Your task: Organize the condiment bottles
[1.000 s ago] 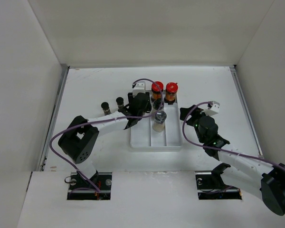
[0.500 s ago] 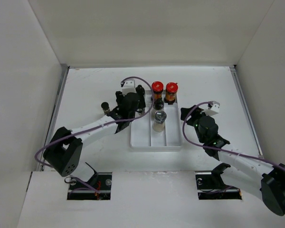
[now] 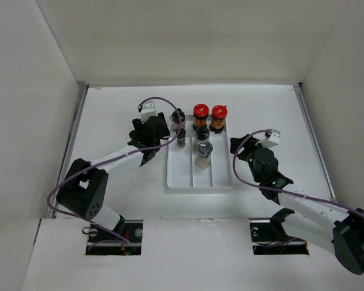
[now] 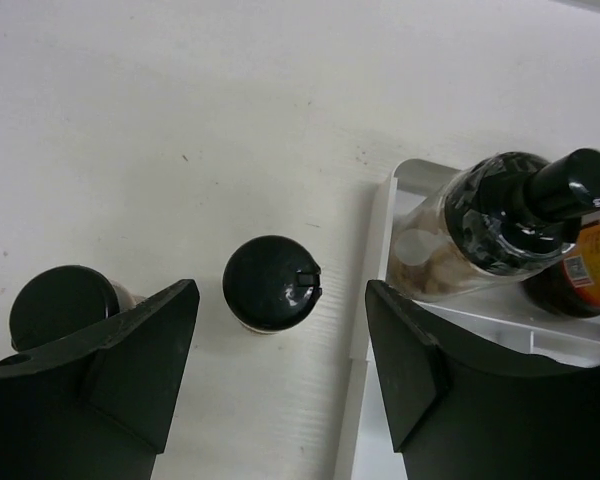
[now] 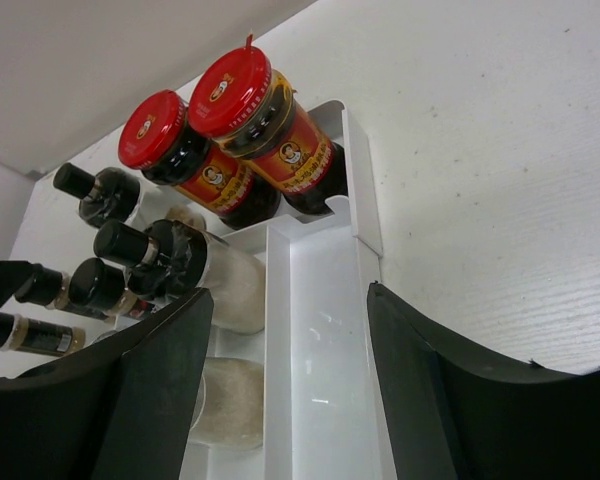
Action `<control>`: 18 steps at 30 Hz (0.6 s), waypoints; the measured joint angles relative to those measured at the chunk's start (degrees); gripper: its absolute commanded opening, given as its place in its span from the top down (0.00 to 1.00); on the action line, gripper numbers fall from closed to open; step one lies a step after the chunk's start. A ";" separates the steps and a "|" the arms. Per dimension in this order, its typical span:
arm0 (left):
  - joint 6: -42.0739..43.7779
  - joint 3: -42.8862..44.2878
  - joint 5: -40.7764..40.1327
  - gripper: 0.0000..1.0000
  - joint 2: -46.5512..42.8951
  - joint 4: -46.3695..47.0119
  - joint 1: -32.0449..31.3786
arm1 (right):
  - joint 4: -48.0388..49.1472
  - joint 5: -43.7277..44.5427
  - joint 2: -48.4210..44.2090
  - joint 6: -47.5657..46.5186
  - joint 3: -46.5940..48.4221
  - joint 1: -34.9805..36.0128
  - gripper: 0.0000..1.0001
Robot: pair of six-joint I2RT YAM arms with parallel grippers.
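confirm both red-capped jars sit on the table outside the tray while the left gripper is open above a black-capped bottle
Not quite. The top view shows both red-capped jars standing inside the tray, at its far end, not outside it. The left gripper is indeed open above a black-capped bottle.

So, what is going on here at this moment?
The left gripper is open and hovers above a black-capped bottle that stands on the table, left of the white tray; it does not grip it yet. Another black-capped bottle stands next to it. The tray holds two red-capped jars, three black-capped bottles and a silver-capped jar. The right gripper is open and empty, near the tray's right side.
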 measured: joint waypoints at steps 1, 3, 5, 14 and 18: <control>0.02 0.00 0.09 0.35 0.68 0.00 0.13 | 0.00 0.00 0.00 0.00 0.00 0.00 0.28; 0.04 0.07 0.35 0.35 2.36 -0.02 0.50 | 0.00 0.00 0.00 0.00 0.00 0.00 0.28; 0.09 0.24 0.66 0.38 4.07 -0.02 0.94 | 0.02 0.00 0.00 0.00 0.00 0.00 0.28; 0.87 1.44 1.16 0.50 6.27 0.61 1.75 | 0.13 -0.02 0.96 0.00 0.00 0.00 0.28; 1.68 2.47 1.14 0.61 6.43 1.49 1.75 | 0.15 -0.02 1.03 0.00 0.00 0.00 0.28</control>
